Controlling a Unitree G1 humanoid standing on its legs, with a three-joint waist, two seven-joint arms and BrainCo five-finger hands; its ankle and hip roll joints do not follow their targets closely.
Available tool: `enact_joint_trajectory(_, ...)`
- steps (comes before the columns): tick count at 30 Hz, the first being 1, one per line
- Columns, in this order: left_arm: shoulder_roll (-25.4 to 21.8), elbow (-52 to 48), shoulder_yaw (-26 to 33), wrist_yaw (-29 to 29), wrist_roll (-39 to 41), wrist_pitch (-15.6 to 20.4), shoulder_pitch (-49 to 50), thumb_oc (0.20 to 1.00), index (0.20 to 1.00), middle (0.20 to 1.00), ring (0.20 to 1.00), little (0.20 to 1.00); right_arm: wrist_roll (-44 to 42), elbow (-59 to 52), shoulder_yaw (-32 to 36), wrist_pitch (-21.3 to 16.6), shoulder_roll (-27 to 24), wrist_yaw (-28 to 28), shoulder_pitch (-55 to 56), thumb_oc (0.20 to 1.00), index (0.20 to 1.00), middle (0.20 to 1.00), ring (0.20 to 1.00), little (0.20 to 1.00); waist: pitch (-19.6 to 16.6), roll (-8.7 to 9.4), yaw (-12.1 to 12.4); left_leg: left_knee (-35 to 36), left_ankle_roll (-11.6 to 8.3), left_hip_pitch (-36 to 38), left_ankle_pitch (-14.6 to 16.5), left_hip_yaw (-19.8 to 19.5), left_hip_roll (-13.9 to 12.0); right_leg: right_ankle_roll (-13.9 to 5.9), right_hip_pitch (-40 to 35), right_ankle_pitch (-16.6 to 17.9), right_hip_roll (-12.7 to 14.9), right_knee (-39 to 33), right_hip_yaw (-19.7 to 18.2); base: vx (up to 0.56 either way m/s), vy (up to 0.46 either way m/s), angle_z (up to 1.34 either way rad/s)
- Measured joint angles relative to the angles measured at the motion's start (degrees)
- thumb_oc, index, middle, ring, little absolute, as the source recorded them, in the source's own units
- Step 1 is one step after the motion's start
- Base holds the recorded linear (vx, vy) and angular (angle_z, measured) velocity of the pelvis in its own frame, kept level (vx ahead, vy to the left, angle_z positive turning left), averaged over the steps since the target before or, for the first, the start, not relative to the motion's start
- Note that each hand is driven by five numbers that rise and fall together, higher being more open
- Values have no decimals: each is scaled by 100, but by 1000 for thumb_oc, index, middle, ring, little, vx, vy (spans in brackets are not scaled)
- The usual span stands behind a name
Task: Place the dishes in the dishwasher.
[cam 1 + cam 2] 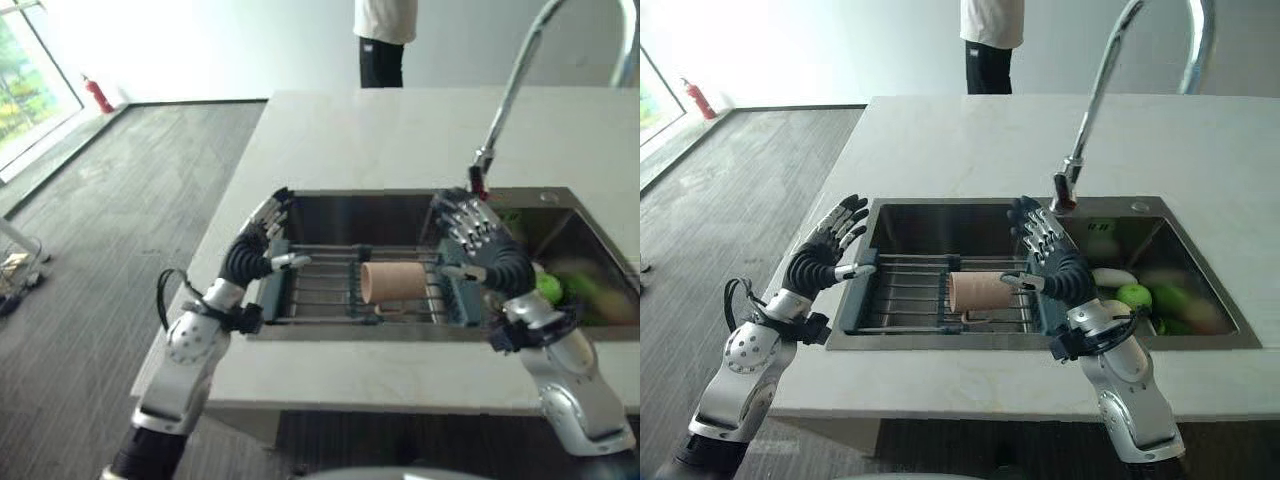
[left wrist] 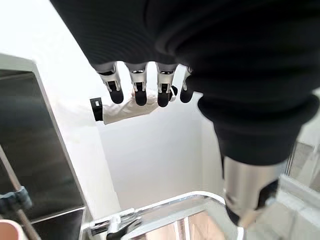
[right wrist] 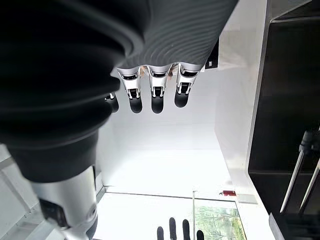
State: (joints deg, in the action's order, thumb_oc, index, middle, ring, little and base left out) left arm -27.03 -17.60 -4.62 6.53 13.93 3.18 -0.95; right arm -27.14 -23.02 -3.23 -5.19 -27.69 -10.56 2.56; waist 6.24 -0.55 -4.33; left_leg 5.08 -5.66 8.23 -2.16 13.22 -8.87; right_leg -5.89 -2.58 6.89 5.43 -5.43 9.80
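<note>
Cup (image 1: 980, 292): I see it lying on its side on the wire rack (image 1: 910, 290) set across the sink (image 1: 1200, 340), between my two hands.
Left hand (image 1: 825, 250): raised at the rack's left end, fingers spread, holding nothing.
Right hand (image 1: 1045, 250): raised at the rack's right end, fingers spread, empty.
Desk (image 1: 970, 140): pale, faucet (image 1: 1095, 100) arching over the sink.
Person (image 1: 990, 40): standing at the far edge.

1. The left hand (image 1: 826, 252) is held raised at the left, fingers straight and spread, thumb pointed rightward.
2. The right hand (image 1: 1048, 250) is held raised at the right, fingers straight, thumb pointed leftward.
</note>
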Motion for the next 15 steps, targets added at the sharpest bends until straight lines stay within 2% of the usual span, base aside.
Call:
enact_joint_trajectory(10, -336, 104, -263, -469, -1738, -357, -562, 1000, 1000, 1000, 1000, 1000, 0, 0, -35, 94, -54, 171, -10, 1000, 1000, 1000, 1000, 1000, -225, -65, -162, 24, 6, -19, -5, 123, 2, 45, 99, 57, -8, -1, -156, -19, -39, -7)
enact_joint_trajectory(12, -431, 314, -599, -513, -2198, -516, -908, 1000, 1000, 1000, 1000, 1000, 1, 2, -88, 108, -55, 209, -34, 1000, 1000, 1000, 1000, 1000, -286, -90, -176, 23, 5, -16, -7, 138, 10, 19, 107, 81, -8, 1, -179, -23, -9, -4)
enact_joint_trajectory(15, -586, 823, -981, -515, -2778, -873, -1337, 1000, 1000, 1000, 1000, 1000, -1, 10, -84, 113, -67, 206, -76, 1000, 1000, 1000, 1000, 1000, -391, -134, -323, 23, -7, -3, -11, 180, 16, 19, 123, 82, -12, 1, -237, -11, 6, -8)
